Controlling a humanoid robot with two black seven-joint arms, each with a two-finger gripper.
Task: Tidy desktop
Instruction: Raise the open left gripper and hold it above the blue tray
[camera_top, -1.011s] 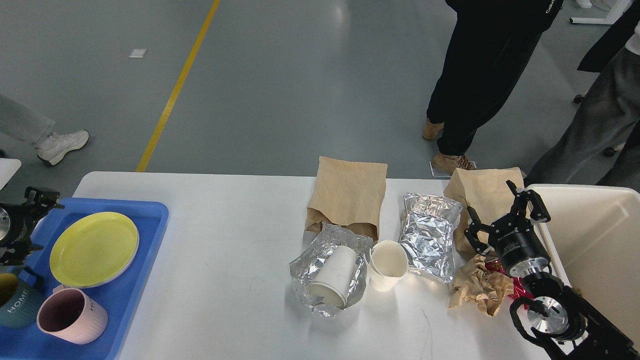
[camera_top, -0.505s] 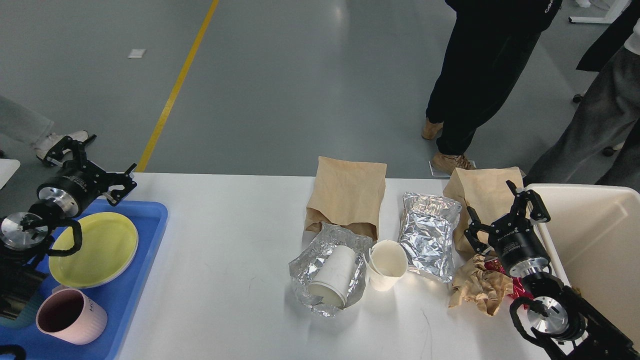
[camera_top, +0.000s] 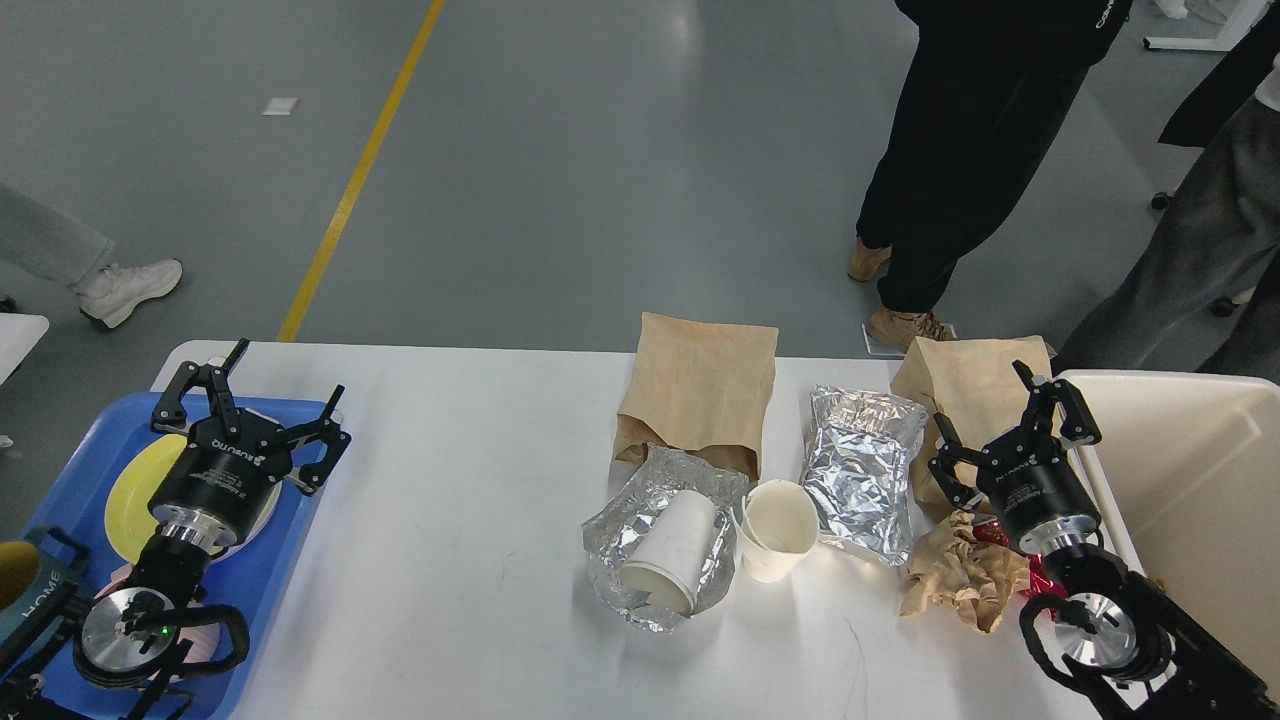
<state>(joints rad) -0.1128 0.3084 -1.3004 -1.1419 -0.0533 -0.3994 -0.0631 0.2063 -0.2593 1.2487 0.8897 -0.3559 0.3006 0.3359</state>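
The white desktop (camera_top: 450, 480) holds litter in its middle and right. A brown paper bag (camera_top: 700, 390) lies at the far edge, with a second one (camera_top: 965, 380) to its right. A foil pouch (camera_top: 860, 465) lies between them. A white paper cup (camera_top: 670, 550) lies on its side in crumpled foil (camera_top: 610, 540), next to an upright paper cup (camera_top: 778, 530). Crumpled brown paper (camera_top: 955, 575) and a red wrapper (camera_top: 1035, 578) lie under my right arm. My right gripper (camera_top: 1000, 420) is open and empty above the second bag. My left gripper (camera_top: 255, 405) is open and empty over the tray.
A blue tray (camera_top: 290, 560) at the left holds a yellow plate (camera_top: 125, 500) and a teal mug (camera_top: 25, 590), partly hidden by my left arm. A cream bin (camera_top: 1190, 480) stands at the right edge. People's legs (camera_top: 950, 180) stand beyond the far edge.
My left arm has swung in from the left edge, rightward and nearer, and now stands over the blue tray, hiding the pink mug. The right arm and the litter have not moved.
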